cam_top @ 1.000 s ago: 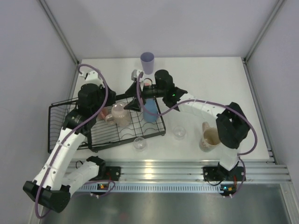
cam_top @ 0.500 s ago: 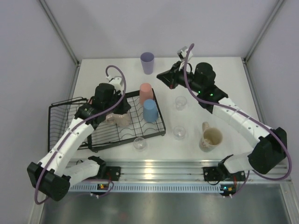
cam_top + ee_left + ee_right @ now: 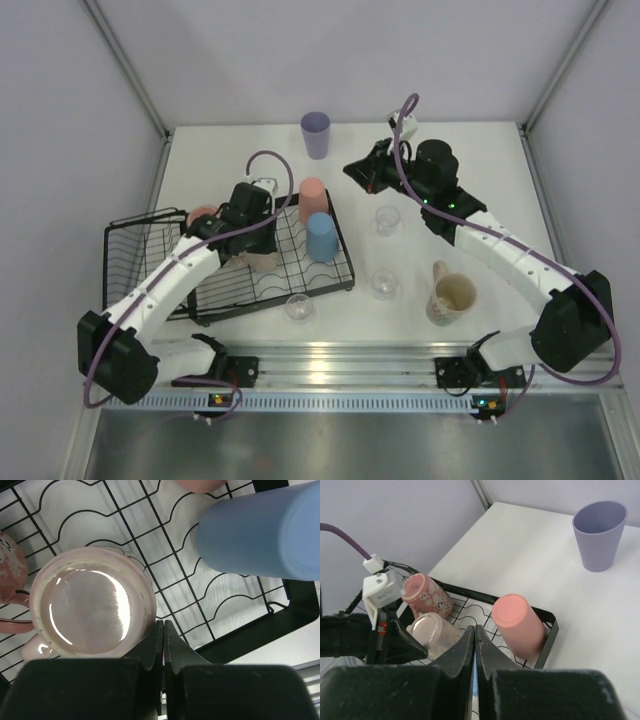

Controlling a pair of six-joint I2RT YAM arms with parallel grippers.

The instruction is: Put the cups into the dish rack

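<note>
- Currently, salmon tumbler (image 3: 313, 192) and blue tumbler (image 3: 321, 236) are standing mouth-down in the dish rack (image 3: 270, 291), long axes vertical.
- Left claw (image 3: 163, 630) and right claw (image 3: 474, 632) are each pinching fully together, empty.

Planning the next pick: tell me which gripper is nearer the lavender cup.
Right. The right gripper hangs just right of the lavender cup; the left gripper is over the dish rack, farther off.

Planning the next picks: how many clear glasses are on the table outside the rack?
3 clear glasses. One just in front of the dish rack, one between rack and cream mug, one farther back beyond it. None looks hidden.
</note>
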